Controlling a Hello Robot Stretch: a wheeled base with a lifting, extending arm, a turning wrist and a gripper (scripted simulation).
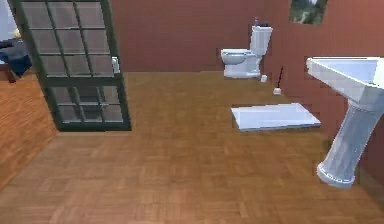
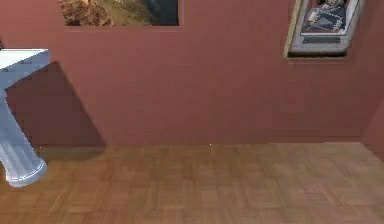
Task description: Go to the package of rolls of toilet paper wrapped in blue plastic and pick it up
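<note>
The package of toilet paper is what has to be fetched, and I cannot tell where it is. Nor can I tell whether the pincer is spread, pressed together or pinching anything, so no grasp can be counted as made.

Nearest is the sink point(image 1: 345, 75), a white basin on a fluted pedestal, standing on the wooden floor point(image 1: 170, 170) by the red-brown wall point(image 2: 220, 90). A picture point(image 2: 120, 10) hangs on that wall above and just beside the sink, and a framed panel point(image 2: 325, 25) hangs farther along from it.

Just beyond the sink a flat white mat point(image 1: 275, 117) lies on the floor. Past the mat, farther from the sink, a white toilet point(image 1: 245, 58) stands against the far wall. Between the toilet and the sink are a small white thing point(image 1: 263, 77) and a thin dark stick point(image 1: 279, 78), both too small to name.

Well apart from the sink, across the room, is a dark glass-paned door point(image 1: 75, 65). Past the door's far edge is a blue and white shape point(image 1: 8, 55). I cannot say whether that is the package.

By my judgement the task is near its start. The package is not yet found, the approach is not yet made and the pick-up is not yet done. The shape beyond the door and the corner by the toilet both seem worth a closer look.
</note>
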